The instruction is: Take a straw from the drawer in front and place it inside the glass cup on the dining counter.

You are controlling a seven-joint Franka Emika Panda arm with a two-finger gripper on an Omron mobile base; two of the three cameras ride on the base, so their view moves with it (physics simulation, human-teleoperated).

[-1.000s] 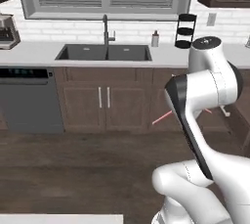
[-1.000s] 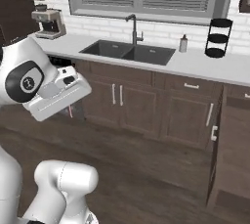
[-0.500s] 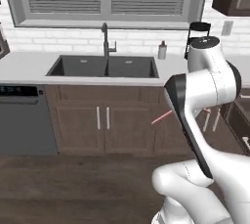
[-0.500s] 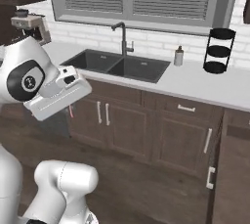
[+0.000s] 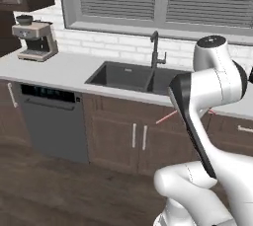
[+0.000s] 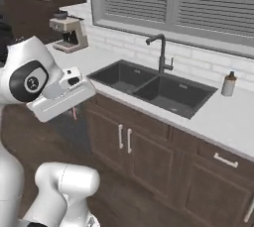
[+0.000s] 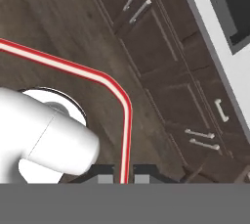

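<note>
The straw [image 7: 128,120], a single red-pink one, is clamped between the fingertips of the gripper [image 7: 124,175]; in the hand view it rises from them and bends off to the left. A short stretch of it [image 5: 166,117] pokes out left of the arm, in front of the brown lower cabinets. Far off runs the white worktop [image 5: 64,69] with one sink [image 6: 151,87], one faucet [image 6: 161,52], one coffee machine [image 5: 34,40] at far left.
</note>
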